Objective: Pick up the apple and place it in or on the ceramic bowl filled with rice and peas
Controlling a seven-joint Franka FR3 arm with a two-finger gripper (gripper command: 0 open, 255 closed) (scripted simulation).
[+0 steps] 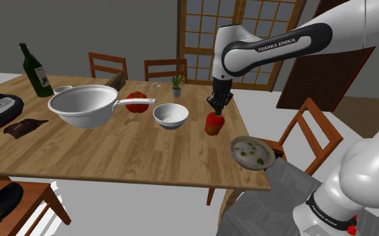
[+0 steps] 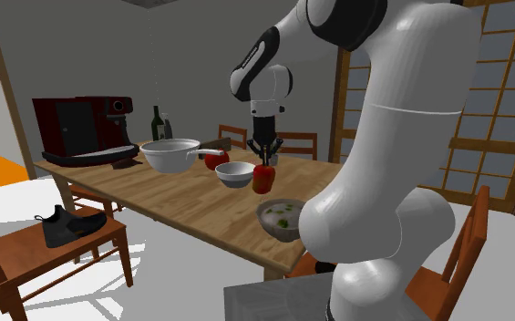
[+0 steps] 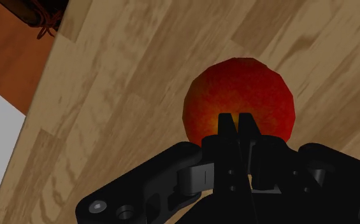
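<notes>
While the tool [image 1: 215, 114] is pinching the red apple [image 1: 214, 125] by its top, fingers drawn narrow around it, the robot is working through the carrying step. The apple is hanging just short of the rice bowl [image 1: 251, 153], on the side of that bowl away from the stand, and is not yet over it. Judging from this, the next move is calling for a short sideways travel until the apple is hanging above the rice bowl, which is sitting right at the edge of the worktop [image 1: 114, 154]. After that comes a gentle lowering and a release onto the rice and peas. The wrist view is showing the grip itself, the two fingertips [image 3: 226, 124] closing together on the apple's crown, with wood grain beyond. The second exterior view is showing the gap separating the apple from the rice bowl, and an empty white bowl [image 2: 235, 173] lying farther from the rice bowl than the apple.
</notes>
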